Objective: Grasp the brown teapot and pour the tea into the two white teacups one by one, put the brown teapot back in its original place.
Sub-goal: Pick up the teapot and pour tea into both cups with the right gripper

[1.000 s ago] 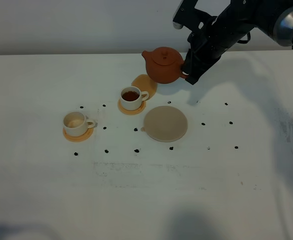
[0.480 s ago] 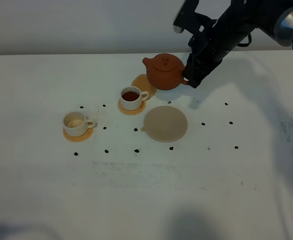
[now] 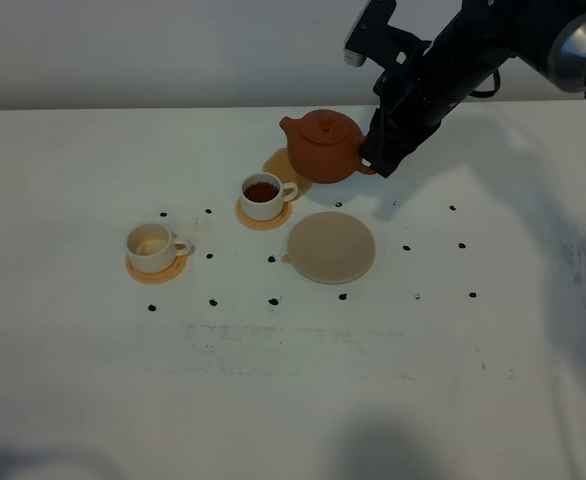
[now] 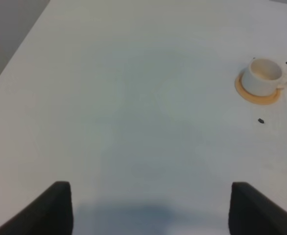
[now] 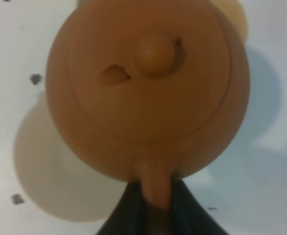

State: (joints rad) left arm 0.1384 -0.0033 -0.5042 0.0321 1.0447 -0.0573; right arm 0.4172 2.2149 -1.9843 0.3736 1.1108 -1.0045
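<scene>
Right gripper (image 3: 374, 158) pinching loop handle of brown teapot (image 3: 322, 147), jaws pressed tight on it. Am holding pot roughly level, raised off table (image 3: 473, 350), spout pointing away from my hand. Tea-filled white teacup (image 3: 263, 193) sitting beyond spout on its coaster (image 3: 263, 216). Empty teacup (image 3: 153, 245) sitting farther out past it. Beige trivet (image 3: 332, 247) lying below my hand, apart from pot. Left gripper (image 4: 151, 208) hanging spread wide, gripping nothing, empty teacup well ahead of it.
</scene>
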